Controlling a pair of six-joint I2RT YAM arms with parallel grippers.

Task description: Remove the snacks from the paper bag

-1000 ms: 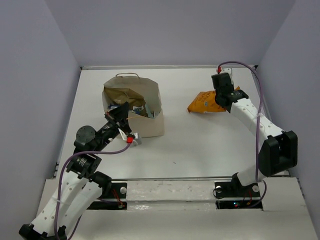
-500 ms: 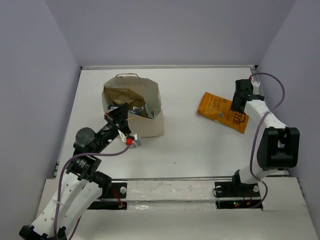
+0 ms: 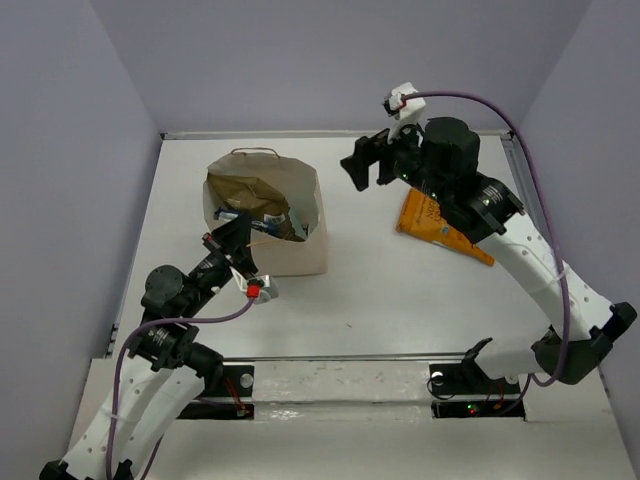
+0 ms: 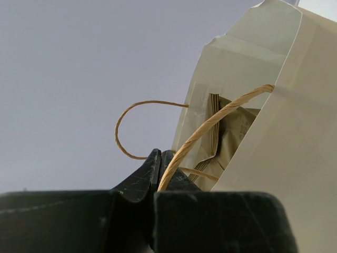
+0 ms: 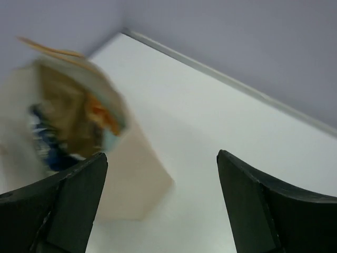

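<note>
- Orange chip bag [image 3: 430, 222] is out. It lies flat on the worktop [image 3: 380, 290], right of the paper bag [image 3: 295, 258] and well apart from it, part-hidden under the right arm.
- A second ago the right fingers were still on it. Half a second ago it was already lying free.
- Right gripper [image 3: 366, 172]: fingers now spread wide with nothing between them. It has lifted off the orange bag and swung left, and now sits high between that bag and the paper bag.
- The right wrist view looks down towards the open mouth of the paper bag [image 5: 121, 184]. The picture is blurred, so I judge the arm is mid-move.
- Left gripper [image 4: 159, 168]: no change. Its fingers are pinched shut on the near handle cord [image 4: 210, 124], steadying the paper bag.
- The paper bag hasn't shifted and stands upright at left-centre of the worktop.
- Remaining snacks [image 3: 240, 214] show as blue and white packaging at the mouth, beside a brown snack packet. I can't tell how many are left.
- Read: the first snack is placed and released. The next move looks like a reach into the bag for the second.
- Watch: the brown snack packet fills part of the opening, so the wide fingers could snag the paper or the rim on the way in.
</note>
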